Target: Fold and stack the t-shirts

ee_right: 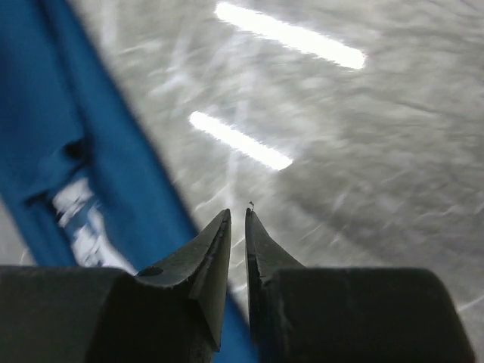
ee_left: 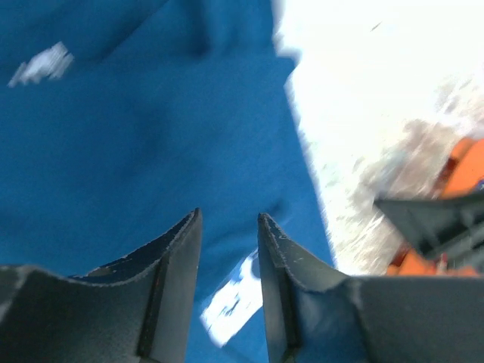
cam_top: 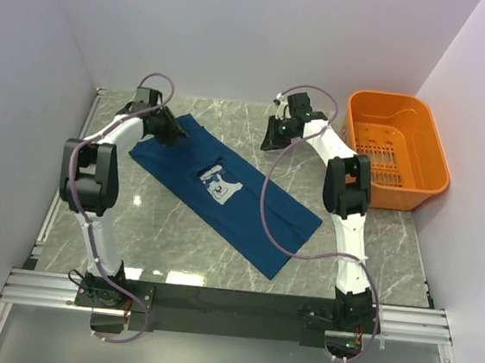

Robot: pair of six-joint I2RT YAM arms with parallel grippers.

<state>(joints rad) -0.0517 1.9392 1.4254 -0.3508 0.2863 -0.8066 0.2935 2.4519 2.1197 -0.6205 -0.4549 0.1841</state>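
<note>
Teal t-shirt (cam_top: 241, 209) lies diagonal; left jaws parted over its edge, right jaws closed

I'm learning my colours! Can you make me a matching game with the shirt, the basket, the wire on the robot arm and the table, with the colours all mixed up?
Things:
1. shirt
2. basket
3. wire
4. table

Colours:
A. orange
B. grey marble
C. blue
D. purple

Pairs: 1-C, 2-A, 3-D, 4-B
</note>
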